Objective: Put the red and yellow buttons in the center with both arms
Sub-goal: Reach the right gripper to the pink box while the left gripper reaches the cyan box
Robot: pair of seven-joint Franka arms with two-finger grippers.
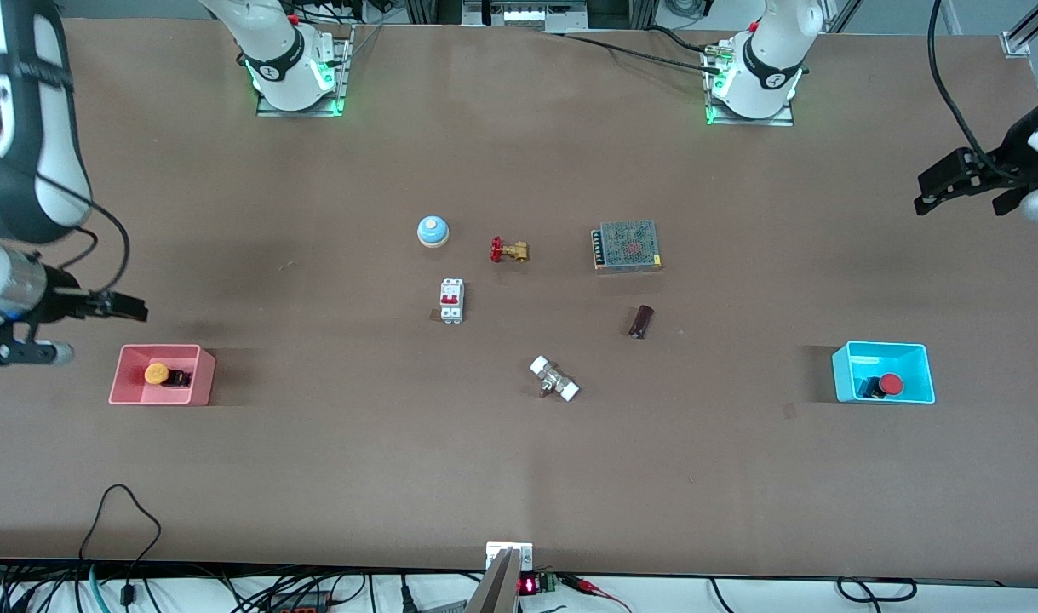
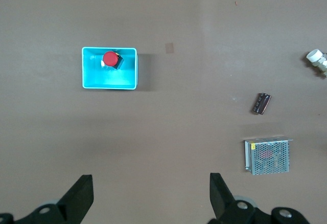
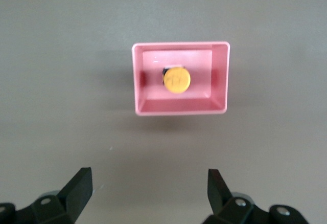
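The red button (image 1: 890,385) lies in the cyan tray (image 1: 842,375) toward the left arm's end of the table; it also shows in the left wrist view (image 2: 110,59). The yellow button (image 1: 157,373) lies in the pink tray (image 1: 202,375) toward the right arm's end; it also shows in the right wrist view (image 3: 177,80). My left gripper (image 1: 927,191) (image 2: 152,193) is open and empty, up in the air over bare table beside the cyan tray (image 2: 130,78). My right gripper (image 1: 101,322) (image 3: 150,188) is open and empty, up over bare table beside the pink tray (image 3: 219,75).
In the middle of the tabletop lie a blue dome bell (image 1: 432,231), a red-handled brass valve (image 1: 508,250), a mesh power supply (image 1: 627,246) (image 2: 267,156), a white circuit breaker (image 1: 451,300), a dark small cylinder (image 1: 641,321) (image 2: 261,103) and a white-ended fitting (image 1: 554,379).
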